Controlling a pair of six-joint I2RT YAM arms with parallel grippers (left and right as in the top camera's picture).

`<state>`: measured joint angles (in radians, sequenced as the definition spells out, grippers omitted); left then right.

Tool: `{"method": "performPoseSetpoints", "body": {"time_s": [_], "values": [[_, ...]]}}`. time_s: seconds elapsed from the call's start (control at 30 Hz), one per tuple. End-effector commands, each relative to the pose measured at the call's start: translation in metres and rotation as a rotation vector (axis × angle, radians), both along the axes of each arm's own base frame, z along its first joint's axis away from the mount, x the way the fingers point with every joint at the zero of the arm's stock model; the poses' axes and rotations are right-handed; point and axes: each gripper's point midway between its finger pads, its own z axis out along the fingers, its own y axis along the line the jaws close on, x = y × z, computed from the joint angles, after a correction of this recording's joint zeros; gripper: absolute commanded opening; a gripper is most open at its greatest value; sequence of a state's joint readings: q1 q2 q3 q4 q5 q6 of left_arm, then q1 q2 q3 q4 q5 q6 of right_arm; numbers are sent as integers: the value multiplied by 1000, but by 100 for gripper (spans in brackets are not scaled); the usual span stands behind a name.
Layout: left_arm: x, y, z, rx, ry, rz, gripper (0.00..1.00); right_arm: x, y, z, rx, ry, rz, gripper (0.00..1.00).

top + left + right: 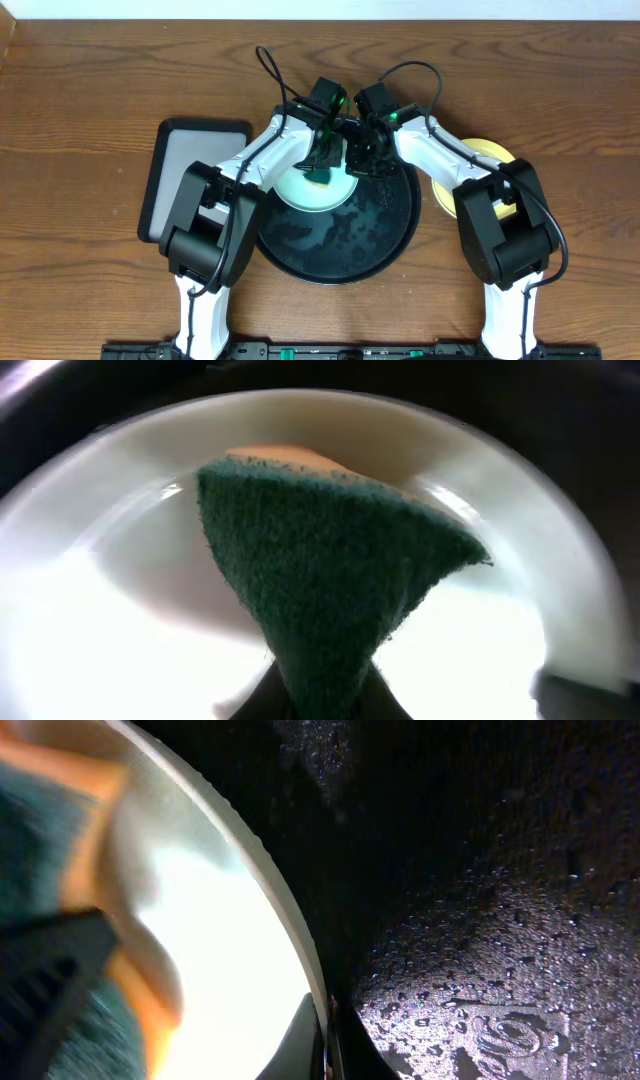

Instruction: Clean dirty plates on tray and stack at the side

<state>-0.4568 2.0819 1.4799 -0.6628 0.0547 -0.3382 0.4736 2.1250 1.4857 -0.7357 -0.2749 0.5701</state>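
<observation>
A pale mint-green plate [300, 193] lies on the back part of the round black tray [340, 248]. My left gripper [322, 163] is shut on a green-and-orange sponge [318, 177] and presses it onto the plate. In the left wrist view the sponge [330, 560] fans out from the jaws [325, 702] over the plate [110, 570]. My right gripper [358, 160] is shut on the plate's right rim; its fingers [325, 1045] pinch the rim of the plate [225, 930]. A pale yellow plate [487, 152] lies on the tabletop at the right, partly under the right arm. A second mint plate does not show.
The tray surface [480, 870] is wet with droplets. A rectangular black tray with a grey inside [195, 165] lies left of the round tray. Bare wood tabletop [90, 120] stretches to the far left and along the back.
</observation>
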Motion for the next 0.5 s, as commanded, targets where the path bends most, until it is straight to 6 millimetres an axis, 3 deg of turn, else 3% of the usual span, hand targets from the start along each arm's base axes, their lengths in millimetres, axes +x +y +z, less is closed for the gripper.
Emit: {"method": "performPoseSetpoints", "body": {"time_s": [0.0,0.13,0.27,0.37,0.47], "values": [[19,44,32,96,-65,129,7,-11,4,-6,-13,18,29,1],[19,66,64,82,-70,179,7,-11,3,-6,-13,19,29,1],[10,95,117,57,-128,240,7,-11,3,-4,-13,16,35,1],[4,112,145,42,-171,278,8,-8,3,6,-14,-19,60,1],[-3,130,170,1,-205,323,7,1,-9,31,-75,-111,76,1]]}}
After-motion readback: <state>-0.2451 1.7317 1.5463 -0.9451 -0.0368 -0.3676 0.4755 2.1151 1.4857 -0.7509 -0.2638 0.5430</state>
